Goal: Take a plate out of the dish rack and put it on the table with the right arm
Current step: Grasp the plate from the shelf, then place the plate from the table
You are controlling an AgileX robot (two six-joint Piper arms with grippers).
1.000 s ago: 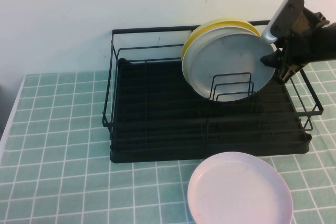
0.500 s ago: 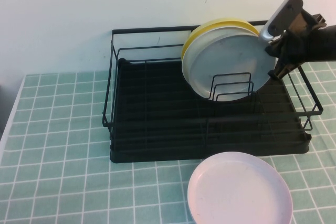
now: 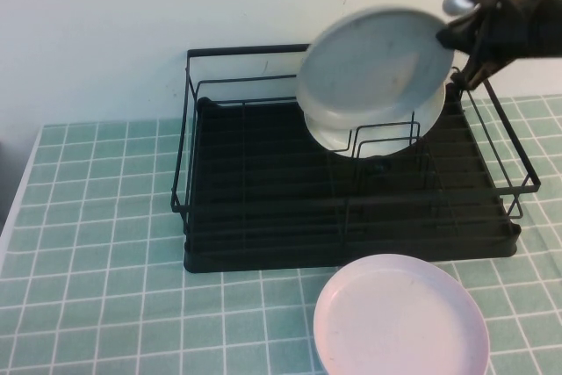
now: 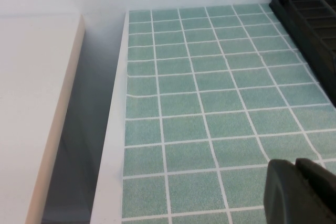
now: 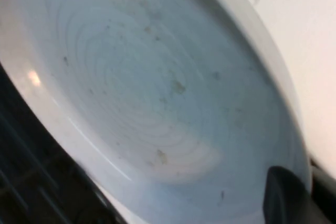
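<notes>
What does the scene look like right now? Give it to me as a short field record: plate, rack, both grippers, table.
plate: grey plate lifted above the dish rack, tilted, held at its right edge
right gripper: right gripper shut on the plate rim, over the rack's far right corner
rack contents: another plate standing in the dividers
left gripper: left gripper well above table height, facing the bare table left of the rack, holding nothing; open or shut not visible
table: pinkish-white plate lying flat in front of the rack

The green-tiled desk (image 3: 97, 243) carries the black dish rack (image 3: 263, 217) and, just before it, a pinkish-white plate (image 3: 401, 318).
</notes>
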